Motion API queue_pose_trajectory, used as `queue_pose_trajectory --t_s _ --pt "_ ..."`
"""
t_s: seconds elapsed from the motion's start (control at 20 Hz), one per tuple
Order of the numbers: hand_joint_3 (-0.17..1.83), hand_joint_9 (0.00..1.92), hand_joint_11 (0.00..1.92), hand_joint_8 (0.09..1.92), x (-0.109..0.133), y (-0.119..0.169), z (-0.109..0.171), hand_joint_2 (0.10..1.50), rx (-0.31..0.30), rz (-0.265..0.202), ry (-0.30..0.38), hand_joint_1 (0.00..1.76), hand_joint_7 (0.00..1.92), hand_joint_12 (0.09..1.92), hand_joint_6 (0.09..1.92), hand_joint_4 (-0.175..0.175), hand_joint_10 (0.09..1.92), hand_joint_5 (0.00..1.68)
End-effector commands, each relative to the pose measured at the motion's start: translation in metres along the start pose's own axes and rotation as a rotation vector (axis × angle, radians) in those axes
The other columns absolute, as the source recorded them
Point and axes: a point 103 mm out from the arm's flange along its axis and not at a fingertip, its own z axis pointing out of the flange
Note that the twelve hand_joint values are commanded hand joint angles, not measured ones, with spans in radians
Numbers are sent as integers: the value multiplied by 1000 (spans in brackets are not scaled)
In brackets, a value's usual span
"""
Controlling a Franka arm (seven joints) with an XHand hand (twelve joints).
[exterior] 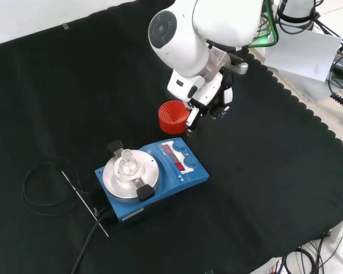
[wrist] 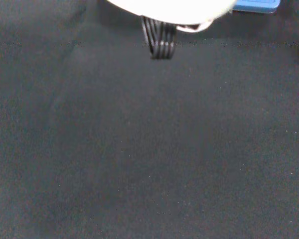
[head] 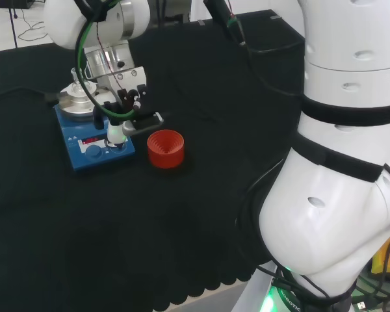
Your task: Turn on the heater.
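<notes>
You are at the approach to the control panel, so aim for the front strip of the heater (exterior: 154, 177), the blue unit on the black worktop (exterior: 263, 171) with its round metal plate and a small glass flask (exterior: 126, 164) on top. In the front view the red display and two blue knobs (exterior: 184, 157) face the arm, and the red ribbed stand (exterior: 172, 117) sits just beyond that edge. Bring one fingertip down onto the control you need and keep the rest of the robot hand (exterior: 208, 103) clear of the stand, which looks light enough to be knocked aside. Approach from above rather than sweeping sideways, since the flask on the plate is close behind the panel.

In the head view the robot hand hangs over the near corner of the heater, with a pale fingertip (head: 116, 134) pointing down at the panel by the knob; whether it touches I cannot tell. The hand carries nothing. The other fingers are hidden behind the wrist hardware, so how far they are spread I cannot tell.
</notes>
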Motion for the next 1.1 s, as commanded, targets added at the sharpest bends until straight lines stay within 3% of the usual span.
queue_pose_trajectory --t_s 0.05,0.65,1.1 --pt "1045 1685 1252 1595 9 6 3 696 50 -15 -17 1442 1580 1398 715 -72 1536 271" --pt "1070 1688 1253 1598 25 20 9 685 111 -40 -43 1449 1584 1407 643 -57 1541 259" --pt "1078 1688 1255 1599 22 32 11 682 135 -35 -48 1449 1586 1408 589 -53 1542 268"
